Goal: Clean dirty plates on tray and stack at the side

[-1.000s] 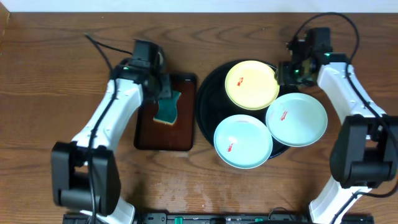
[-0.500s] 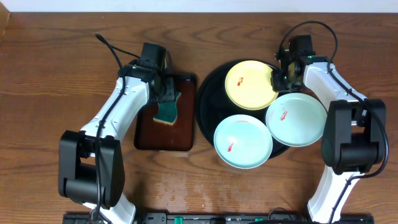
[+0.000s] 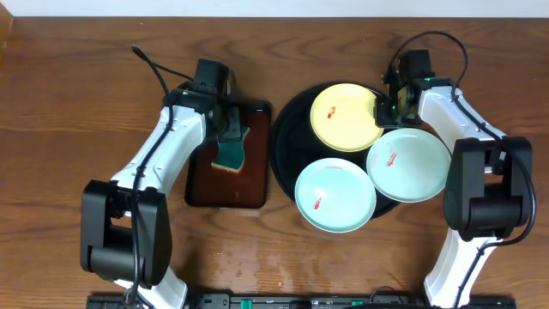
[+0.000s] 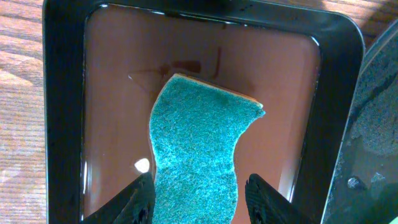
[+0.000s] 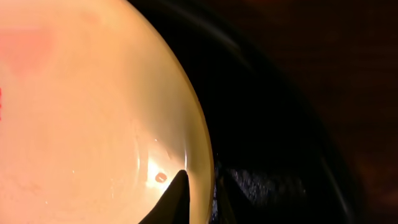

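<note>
Brown wood-grain tabletop, with a pale strip along the far edge. Two things sit directly on it. A dark-brown rectangular tray lies left of centre, long side running near-to-far. A large round black tray is just beside it on the right. Can't tell if the rims touch. Both lie flat.

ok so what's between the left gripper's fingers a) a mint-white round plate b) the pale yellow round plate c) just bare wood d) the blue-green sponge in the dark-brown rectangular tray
d: in the left wrist view the left gripper has a finger on each side of the blue-green sponge, which lies in the dark-brown rectangular tray.
</note>
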Robot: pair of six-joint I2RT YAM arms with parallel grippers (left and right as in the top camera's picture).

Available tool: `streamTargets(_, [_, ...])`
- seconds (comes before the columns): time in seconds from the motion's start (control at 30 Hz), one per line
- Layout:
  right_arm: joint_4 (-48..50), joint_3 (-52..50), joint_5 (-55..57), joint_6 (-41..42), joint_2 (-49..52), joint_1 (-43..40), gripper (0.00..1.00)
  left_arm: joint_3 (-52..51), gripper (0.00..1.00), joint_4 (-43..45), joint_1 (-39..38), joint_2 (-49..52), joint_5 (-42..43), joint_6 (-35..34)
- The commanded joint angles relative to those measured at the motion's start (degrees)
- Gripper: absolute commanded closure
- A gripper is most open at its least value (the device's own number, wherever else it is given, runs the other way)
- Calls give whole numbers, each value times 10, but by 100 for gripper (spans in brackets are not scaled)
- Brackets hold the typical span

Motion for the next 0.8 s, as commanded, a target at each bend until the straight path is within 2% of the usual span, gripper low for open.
streamTargets(0.0, [-11,-6,3,39,3,2,86,9,51,-2,-1,3,-7,6])
streamTargets(0.13, [-20,-6,3,43,3,2,88,9,51,-2,-1,3,-7,6])
streamTargets(0.23, [-17,-6,5,43,3,2,99,9,51,-2,-1,3,-7,6])
streamTargets(0.6, [13,-6,18,30,3,3,99,-1,51,1,-3,3,-7,5])
streamTargets(0.77, [11,-6,18,30,3,3,99,-15,46,4,-3,3,-7,5])
